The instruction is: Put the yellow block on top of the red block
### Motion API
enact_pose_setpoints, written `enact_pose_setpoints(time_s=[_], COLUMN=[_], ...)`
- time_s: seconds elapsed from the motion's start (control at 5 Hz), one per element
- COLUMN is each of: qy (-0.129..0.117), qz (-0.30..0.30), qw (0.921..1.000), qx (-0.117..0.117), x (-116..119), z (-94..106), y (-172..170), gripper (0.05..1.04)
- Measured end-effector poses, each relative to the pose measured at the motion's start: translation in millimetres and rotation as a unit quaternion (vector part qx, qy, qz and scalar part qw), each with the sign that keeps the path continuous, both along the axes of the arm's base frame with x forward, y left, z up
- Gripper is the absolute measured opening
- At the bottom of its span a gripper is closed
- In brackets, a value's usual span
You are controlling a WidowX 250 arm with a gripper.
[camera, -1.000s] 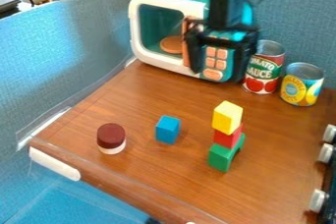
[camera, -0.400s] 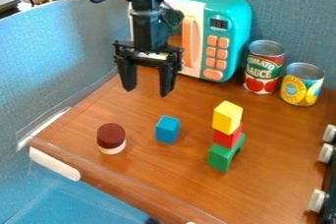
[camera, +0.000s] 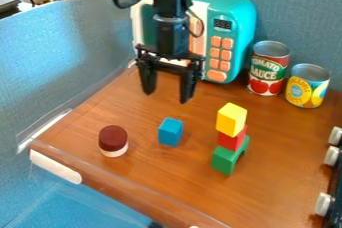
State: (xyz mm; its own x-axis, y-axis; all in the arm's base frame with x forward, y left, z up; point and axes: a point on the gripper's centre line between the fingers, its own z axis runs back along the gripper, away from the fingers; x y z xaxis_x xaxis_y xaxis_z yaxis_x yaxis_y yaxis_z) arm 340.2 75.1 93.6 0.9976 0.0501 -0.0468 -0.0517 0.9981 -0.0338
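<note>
The claw (camera: 167, 96) hangs slightly further right in view than before, spread apart; the yellow block (camera: 231, 119) tops the red block (camera: 231, 141); placing looks done, so keep clear.

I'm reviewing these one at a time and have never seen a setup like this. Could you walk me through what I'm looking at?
All the pictures come from one fixed camera that looks down at a slant on a wooden work surface. The black machine coming in from the top edge is a robot arm. It ends in a two-finger gripper, which hangs above the surface with its fingers apart and nothing between them, so nothing is held.

Below it, a yellow block sits on a red block, which sits on a green block. That matches the task. To the left in the picture are a blue block and a small round item, dark red above and white below. Behind stand a teal toy microwave and two cans, one red and green, one mostly yellow and blue.
</note>
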Motion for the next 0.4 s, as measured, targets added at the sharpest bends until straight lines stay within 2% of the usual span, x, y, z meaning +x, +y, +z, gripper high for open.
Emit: enact_pose_setpoints(time_s=[0.2, 0.4], qy=[-0.004, -0.002], qz=[-0.011, -0.010], qw=[0.9999, 0.9999], qx=[-0.003, -0.005], x=[9.4, 8.6], z=[-4.2, -3.6], y=[-3.5, -4.2], gripper=[1.000, 1.000])
